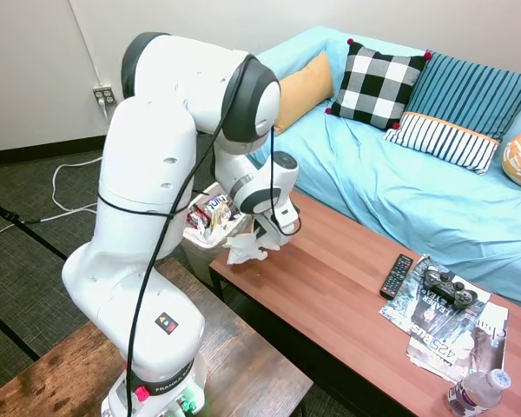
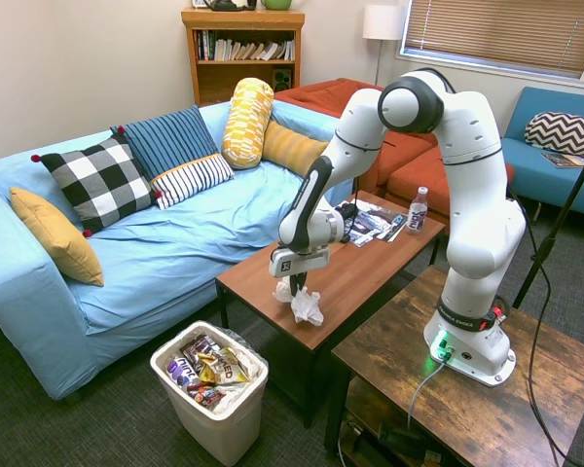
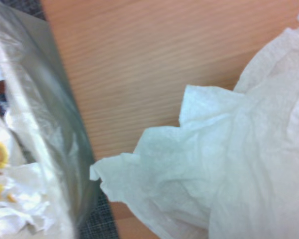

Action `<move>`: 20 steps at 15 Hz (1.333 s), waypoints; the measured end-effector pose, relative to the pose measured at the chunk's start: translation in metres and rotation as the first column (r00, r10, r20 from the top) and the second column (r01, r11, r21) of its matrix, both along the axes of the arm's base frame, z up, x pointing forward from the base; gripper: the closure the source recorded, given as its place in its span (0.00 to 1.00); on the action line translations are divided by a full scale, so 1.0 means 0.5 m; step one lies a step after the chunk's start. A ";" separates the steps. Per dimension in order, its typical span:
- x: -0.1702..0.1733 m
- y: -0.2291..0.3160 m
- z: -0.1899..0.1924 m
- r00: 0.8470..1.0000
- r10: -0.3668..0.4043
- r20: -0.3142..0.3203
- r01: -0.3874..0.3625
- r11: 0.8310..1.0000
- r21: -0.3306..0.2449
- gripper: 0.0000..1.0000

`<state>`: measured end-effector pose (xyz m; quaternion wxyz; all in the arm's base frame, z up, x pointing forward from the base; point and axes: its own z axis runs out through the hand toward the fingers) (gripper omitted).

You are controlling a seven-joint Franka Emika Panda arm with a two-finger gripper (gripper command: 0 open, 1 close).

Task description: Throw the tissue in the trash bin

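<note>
We see a long brown worktop (image 2: pixel 370 268). The trash bin (image 2: pixel 214 413) stands on the floor by its end. Our pincer (image 2: pixel 294 283) is clamped on the white tissue (image 2: pixel 306 306), which hangs just over the worktop's end edge.

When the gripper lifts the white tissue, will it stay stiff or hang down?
The tissue looks thin and crumpled, so it will probably droop below the gripper. It seems very light and may sway or slip free. Over the trash bin it would likely flutter rather than drop straight.
</note>
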<state>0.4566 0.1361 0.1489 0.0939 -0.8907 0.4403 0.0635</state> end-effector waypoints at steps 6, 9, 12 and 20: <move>0.026 0.311 0.111 0.983 0.172 0.057 -0.168 0.983 -0.072 1.00; 0.053 0.436 0.059 0.970 0.237 0.052 -0.233 0.969 -0.084 1.00; 0.092 0.523 -0.014 0.963 0.266 0.035 -0.263 0.961 -0.081 1.00; 0.150 0.610 -0.171 0.964 0.266 0.006 -0.264 0.959 -0.101 0.00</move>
